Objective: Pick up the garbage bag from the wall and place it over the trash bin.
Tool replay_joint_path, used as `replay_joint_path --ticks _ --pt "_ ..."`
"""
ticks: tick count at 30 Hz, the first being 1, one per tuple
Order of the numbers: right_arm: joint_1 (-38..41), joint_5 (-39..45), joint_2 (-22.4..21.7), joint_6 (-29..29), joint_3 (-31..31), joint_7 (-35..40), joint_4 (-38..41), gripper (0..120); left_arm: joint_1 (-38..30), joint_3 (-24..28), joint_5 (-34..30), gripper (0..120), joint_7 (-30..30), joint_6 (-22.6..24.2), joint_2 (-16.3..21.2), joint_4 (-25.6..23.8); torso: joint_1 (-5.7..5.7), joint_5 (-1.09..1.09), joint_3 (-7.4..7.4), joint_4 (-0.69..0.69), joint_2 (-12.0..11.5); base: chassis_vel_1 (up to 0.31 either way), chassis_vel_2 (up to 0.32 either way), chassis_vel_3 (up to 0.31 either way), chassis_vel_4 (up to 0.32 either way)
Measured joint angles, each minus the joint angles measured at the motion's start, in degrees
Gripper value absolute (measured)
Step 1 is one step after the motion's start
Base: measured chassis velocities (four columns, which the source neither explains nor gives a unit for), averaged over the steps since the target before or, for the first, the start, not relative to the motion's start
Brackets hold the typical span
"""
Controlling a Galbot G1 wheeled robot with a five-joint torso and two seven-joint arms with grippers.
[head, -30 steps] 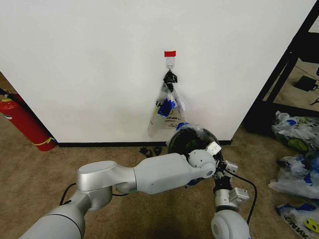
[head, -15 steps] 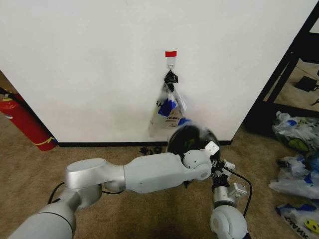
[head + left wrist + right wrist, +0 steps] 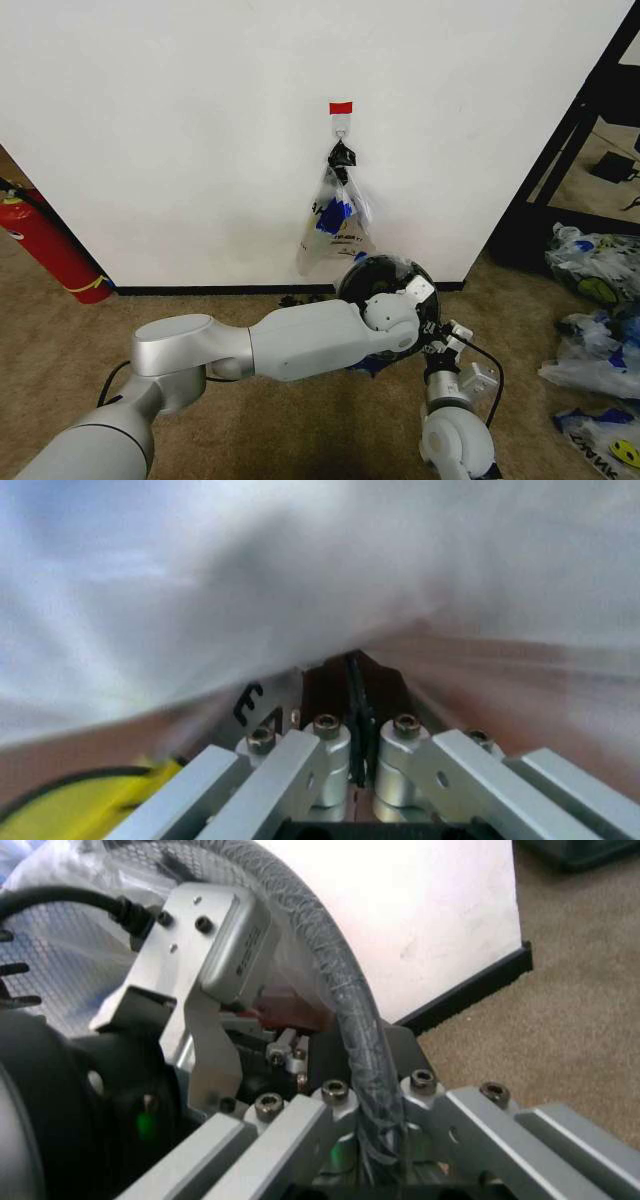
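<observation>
Left wrist view is showing the left gripper (image 3: 352, 705) with jaws pressed together, a fold of clear film pinched between the pads, so it is clamped on the garbage bag (image 3: 300, 570). Film is ballooning white and hazy just past the pads; a yellow patch is sitting low beside the gripper frame.

Right wrist view: right gripper (image 3: 300, 1057) is sitting tight against the left arm's wrist housing, right by the trash bin (image 3: 50, 990). Its jaws are together, a ribbed cable is crossing in front.

Head view, working outward with the trash bin (image 3: 385, 280) as reference: both arms are converging at the bin's near rim, left arm sweeping across in front of it. Bin is a round black bucket with crinkled clear plastic and blue print lying over the top and trailing down the near side. Just behind and above the bin, a narrower bundle of bags (image 3: 335, 225) with a black clip is hanging off the hook on the wall (image 3: 180, 130).

Handling guess: the bag is near weightless, limp and slippery, and likely tears if yanked. Best gripped at the mouth hem or handle loops, stretched wide over the rim.
</observation>
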Motion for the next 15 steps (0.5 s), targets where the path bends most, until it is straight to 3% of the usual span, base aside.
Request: replay_joint_path --ticks 11,15 --pt "1.25 1.27 -0.36 -0.73 1.22 1.50 -1.04 0 -2.77 0.80 -1.55 0 -1.56 1.80 5.70 -9.48 0.00 0.00 0.00 0.01 0.00 0.000 0.000 0.000 0.000" --pt "1.09 2.39 -0.29 -1.00 0.81 1.34 -0.07 0 -3.07 1.30 1.14 0 -0.73 1.64 4.20 -7.20 0.00 0.01 0.00 0.01 0.00 0.000 0.000 0.000 0.000"
